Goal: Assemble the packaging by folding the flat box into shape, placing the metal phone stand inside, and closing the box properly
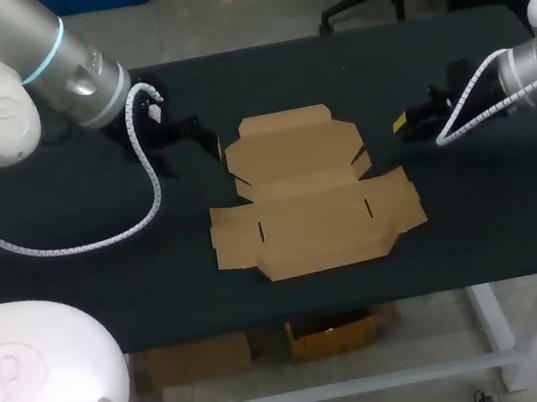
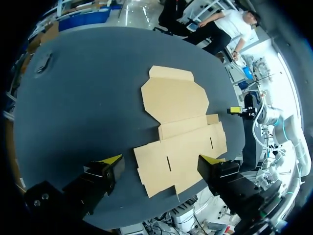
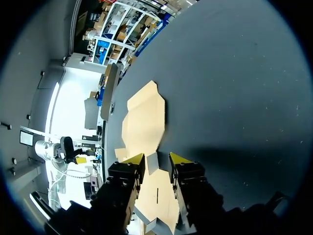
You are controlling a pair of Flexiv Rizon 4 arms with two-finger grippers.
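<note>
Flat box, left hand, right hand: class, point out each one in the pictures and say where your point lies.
flat box [image 1: 310, 195], head view, on its middle strip.
left hand [image 2: 161, 160], left wrist view, midway between its yellow fingertips.
right hand [image 3: 157, 159], right wrist view, midway between its yellow fingertips.

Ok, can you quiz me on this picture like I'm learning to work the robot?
1. True or false: the cardboard box is already folded into shape.
2. Pick one. What is the left gripper holding? A: the box. B: nothing, its fingers are wide open. C: a roll of tape.
3. Fill the gap: in the head view the box lies ____ the left gripper and the right gripper.

Key: 1 false, it lies flat on the table. 2 B. 3 between.
</note>
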